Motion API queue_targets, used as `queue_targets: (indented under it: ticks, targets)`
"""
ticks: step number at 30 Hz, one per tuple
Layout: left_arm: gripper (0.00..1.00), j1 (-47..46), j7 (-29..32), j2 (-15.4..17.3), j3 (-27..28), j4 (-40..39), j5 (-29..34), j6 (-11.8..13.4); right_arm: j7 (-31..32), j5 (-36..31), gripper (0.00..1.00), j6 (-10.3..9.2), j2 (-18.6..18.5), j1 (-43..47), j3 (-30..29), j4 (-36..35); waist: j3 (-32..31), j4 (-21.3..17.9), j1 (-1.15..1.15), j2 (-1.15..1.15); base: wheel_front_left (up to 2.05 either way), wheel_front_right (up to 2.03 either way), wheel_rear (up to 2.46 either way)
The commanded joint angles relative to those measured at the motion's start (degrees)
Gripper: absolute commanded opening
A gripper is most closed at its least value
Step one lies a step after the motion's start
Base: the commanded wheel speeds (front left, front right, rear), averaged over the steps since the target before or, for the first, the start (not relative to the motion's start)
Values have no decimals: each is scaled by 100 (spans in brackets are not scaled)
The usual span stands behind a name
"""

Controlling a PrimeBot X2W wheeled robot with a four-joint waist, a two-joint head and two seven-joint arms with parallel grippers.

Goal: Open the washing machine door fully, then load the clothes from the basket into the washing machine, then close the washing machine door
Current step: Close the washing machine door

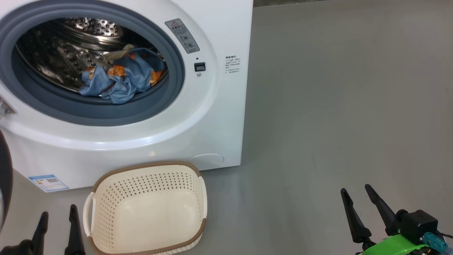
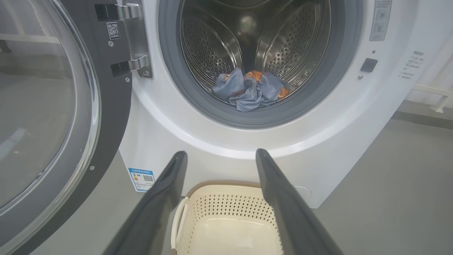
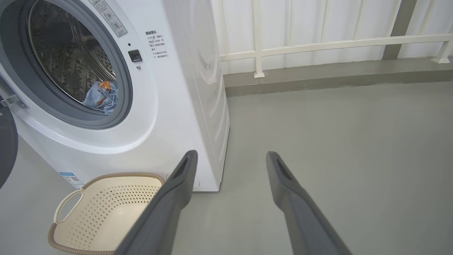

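The white washing machine (image 1: 219, 117) stands open, its black-rimmed glass door (image 2: 46, 117) swung wide to the left. Light-blue clothes (image 1: 122, 76) with orange prints lie bunched in the steel drum (image 2: 254, 39); the same clothes (image 2: 249, 88) show in the left wrist view. The cream basket (image 1: 148, 209) sits on the floor before the machine with nothing in it. My left gripper (image 1: 58, 219) is open, low, just left of the basket. My right gripper (image 1: 357, 193) is open over bare floor, far right of the basket. Neither holds anything.
Grey floor (image 1: 336, 106) stretches right of the machine. A white railing (image 3: 318, 46) on a low kerb runs behind. A blue label (image 1: 47, 182) sits low on the machine's front. The door's edge (image 1: 5, 177) reaches close to my left gripper.
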Motion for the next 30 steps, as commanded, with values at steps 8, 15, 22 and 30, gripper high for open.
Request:
queue_targets:
  ticks: [8, 15, 22, 30]
  targets:
    - [100, -106, -37, 49, 222, -185, 24, -14, -28, 18, 100, 9, -73, -57, 125, -137, -77, 7, 0, 0, -137, 137, 0]
    - [100, -94, -37, 72, 200, -248, -1, -14, -28, 23, 100, 9, -78, -58, 116, -144, -90, 26, 0, 0, -97, 97, 0]
    - [100, -86, -37, 63, 140, -244, -10, -14, -28, 16, 100, 9, -74, -51, 102, -157, -100, 68, 0, 0, -14, 14, 0]
    - [100, -92, -37, 45, 141, -225, -59, -14, -28, 7, 100, 9, -80, -50, 132, -165, -114, 272, 0, 0, 0, 0, 0]
